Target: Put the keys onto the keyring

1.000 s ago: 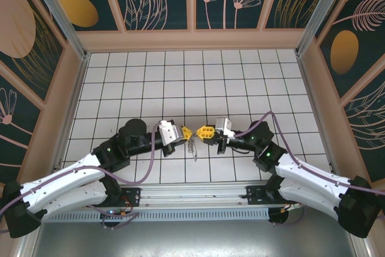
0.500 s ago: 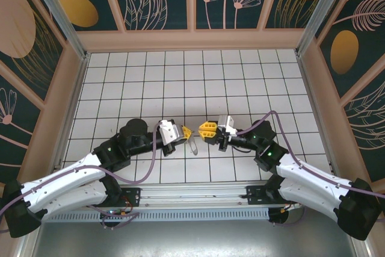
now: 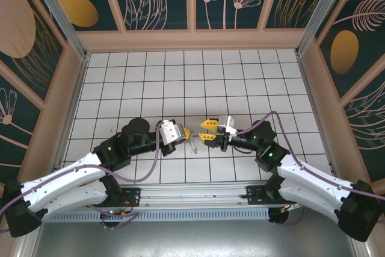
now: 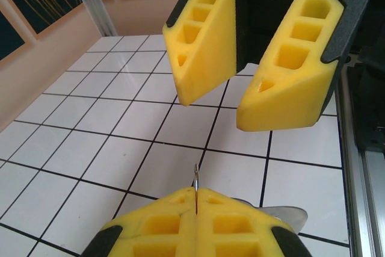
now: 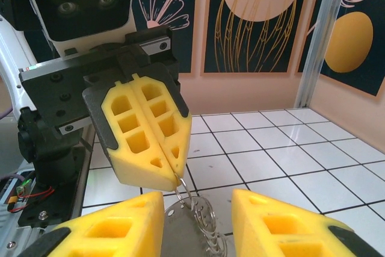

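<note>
My left gripper (image 3: 188, 131) is shut on a thin wire ring (image 4: 196, 180) at the top of the keyring (image 5: 183, 236). The keyring is a flat grey plate with a row of small silvery rings (image 5: 209, 228) along one edge, and it hangs below the left gripper's (image 5: 178, 174) yellow fingertips. From above, the keyring (image 3: 194, 147) is a pale sliver between the two arms. My right gripper (image 3: 206, 130) faces the left one, open, with both fingers short of the hanging plate and not touching it. In the left wrist view its fingers (image 4: 207, 34) stand apart above my left gripper (image 4: 196, 195). The keys are out of view.
The floor is white tiles (image 3: 180, 82) with dark grout. Patterned walls close it in at the back and sides, with metal posts (image 3: 57, 10) at the corners. A metal rail (image 3: 192, 194) carrying both arm bases runs along the near edge.
My right gripper was shut at the left fingertips and has since opened and drawn back slightly to the right. The left gripper keeps its hold on the keyring and has barely moved.
</note>
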